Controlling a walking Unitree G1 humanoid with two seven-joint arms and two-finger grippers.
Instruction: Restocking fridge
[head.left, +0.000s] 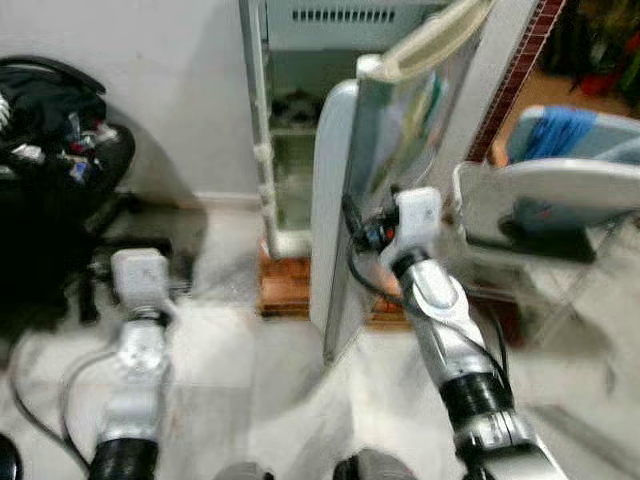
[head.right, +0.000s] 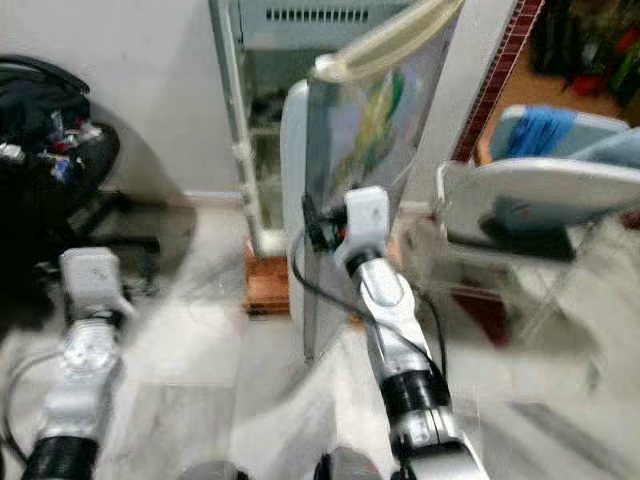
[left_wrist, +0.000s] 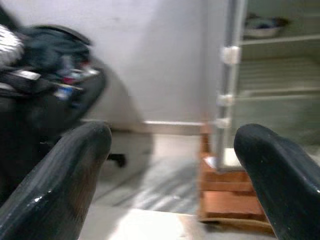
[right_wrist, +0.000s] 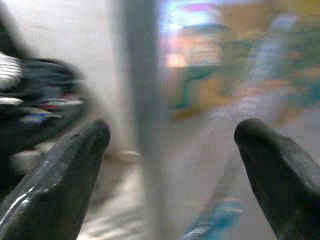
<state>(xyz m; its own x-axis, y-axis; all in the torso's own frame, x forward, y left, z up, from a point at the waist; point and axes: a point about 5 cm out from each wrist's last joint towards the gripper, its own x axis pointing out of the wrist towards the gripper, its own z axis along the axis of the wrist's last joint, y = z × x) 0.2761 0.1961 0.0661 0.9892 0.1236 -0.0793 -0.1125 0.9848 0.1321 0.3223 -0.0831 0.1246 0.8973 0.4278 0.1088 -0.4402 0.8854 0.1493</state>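
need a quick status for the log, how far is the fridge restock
Done: the fridge door stands open, shelves exposed. In hand: the right gripper, fingers apart, is up at the door's edge. The left gripper is open and holds nothing. Left: picking up items and shelving them; no item is in either gripper.

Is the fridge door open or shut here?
Open: the fridge door stands edge-on toward the camera, with the shelves showing behind it.

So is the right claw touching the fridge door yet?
Cannot tell. In the right wrist view the right claw is open with the fridge door edge between its fingers, but blur hides any contact.
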